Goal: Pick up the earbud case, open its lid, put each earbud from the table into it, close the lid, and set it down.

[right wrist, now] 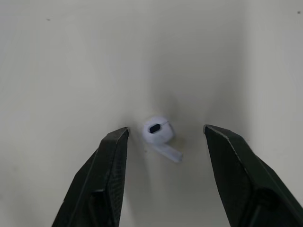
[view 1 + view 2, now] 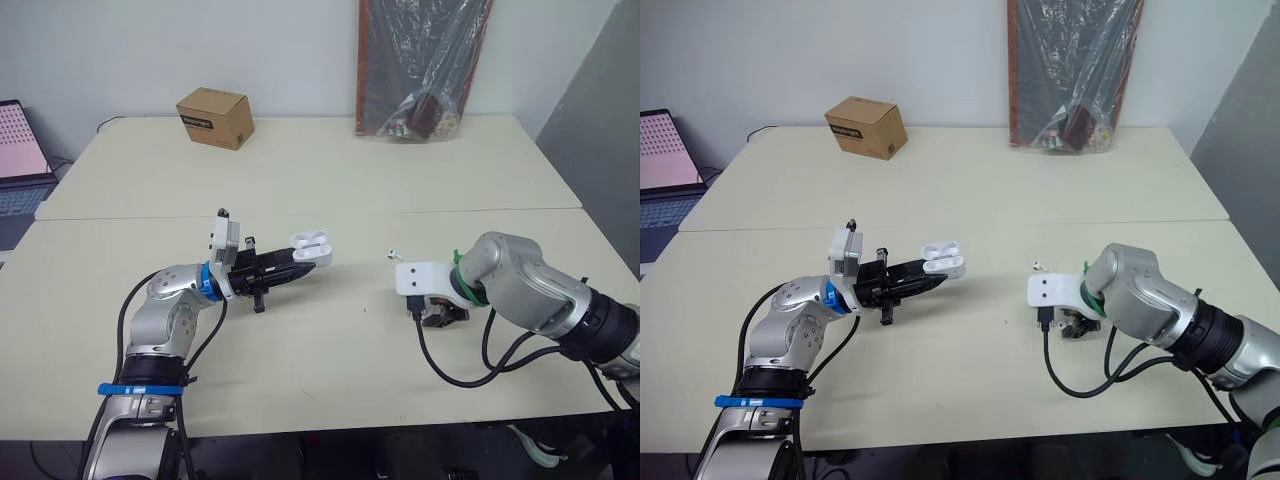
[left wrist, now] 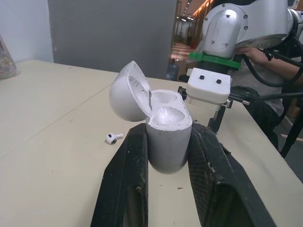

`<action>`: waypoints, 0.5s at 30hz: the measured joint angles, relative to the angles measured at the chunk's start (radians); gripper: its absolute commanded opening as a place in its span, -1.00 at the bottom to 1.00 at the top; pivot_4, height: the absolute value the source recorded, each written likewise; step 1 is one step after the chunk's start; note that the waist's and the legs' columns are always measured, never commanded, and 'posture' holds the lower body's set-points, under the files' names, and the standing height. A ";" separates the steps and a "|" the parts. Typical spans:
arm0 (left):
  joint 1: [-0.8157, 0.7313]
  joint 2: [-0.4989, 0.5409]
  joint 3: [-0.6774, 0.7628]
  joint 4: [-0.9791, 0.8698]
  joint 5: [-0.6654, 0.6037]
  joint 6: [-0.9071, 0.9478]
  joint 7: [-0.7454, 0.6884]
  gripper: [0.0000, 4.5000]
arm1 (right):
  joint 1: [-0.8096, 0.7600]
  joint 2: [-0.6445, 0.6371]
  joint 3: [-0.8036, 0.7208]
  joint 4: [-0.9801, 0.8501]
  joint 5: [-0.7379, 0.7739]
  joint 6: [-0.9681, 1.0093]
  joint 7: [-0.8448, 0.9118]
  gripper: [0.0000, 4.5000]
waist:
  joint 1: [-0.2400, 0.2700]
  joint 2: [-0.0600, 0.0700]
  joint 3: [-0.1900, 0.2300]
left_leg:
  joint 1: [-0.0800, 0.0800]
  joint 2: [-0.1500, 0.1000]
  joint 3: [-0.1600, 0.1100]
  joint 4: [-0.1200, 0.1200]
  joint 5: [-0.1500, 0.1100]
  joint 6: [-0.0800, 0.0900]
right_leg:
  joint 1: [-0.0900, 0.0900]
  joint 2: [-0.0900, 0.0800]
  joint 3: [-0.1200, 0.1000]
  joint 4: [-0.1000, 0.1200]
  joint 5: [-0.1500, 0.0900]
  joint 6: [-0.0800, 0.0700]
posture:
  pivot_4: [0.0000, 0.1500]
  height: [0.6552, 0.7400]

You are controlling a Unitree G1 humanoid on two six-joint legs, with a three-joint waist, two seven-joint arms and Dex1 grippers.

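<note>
Right wrist view showed the right pincer (image 1: 165, 131) wide astride an earbud (image 1: 158, 135) on the bench (image 1: 57, 56), needing a pinch; the left pincer (image 3: 168, 130) gripped the open earbud case (image 3: 165, 146)

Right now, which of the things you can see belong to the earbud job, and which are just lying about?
Job:
earbud case, lid open, held in the left tool
earbud under the open right tool
second earbud on the table

Lying about:
cardboard box
laptop
plastic-wrapped bundle
</note>
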 measured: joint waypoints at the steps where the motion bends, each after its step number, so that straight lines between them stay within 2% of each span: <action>1: 0.000 0.000 0.000 0.000 0.000 0.000 0.000 -0.62 | -0.012 0.009 0.006 -0.005 0.000 0.018 0.005 0.18 | 0.000 0.000 0.000 | 0.000 0.000 0.000 0.000 0.000 0.000 | 0.000 0.000 0.000 0.000 0.000 0.000 | 1.00 1.00; 6: -0.001 -0.001 0.000 0.000 0.000 0.000 0.001 -0.62 | -0.074 0.039 0.063 -0.006 -0.010 0.085 0.020 0.18 | 0.000 0.000 0.000 | 0.000 0.000 0.000 0.000 0.000 0.000 | 0.000 0.000 0.000 0.000 0.000 0.000 | 1.00 1.00; 15: -0.001 -0.007 0.000 0.000 0.000 0.000 0.003 -0.62 | -0.107 0.043 0.149 0.001 -0.055 0.082 0.026 0.18 | 0.000 0.000 0.000 | 0.000 0.000 0.000 0.000 0.000 0.000 | 0.000 0.000 0.000 0.000 0.000 0.000 | 1.00 1.00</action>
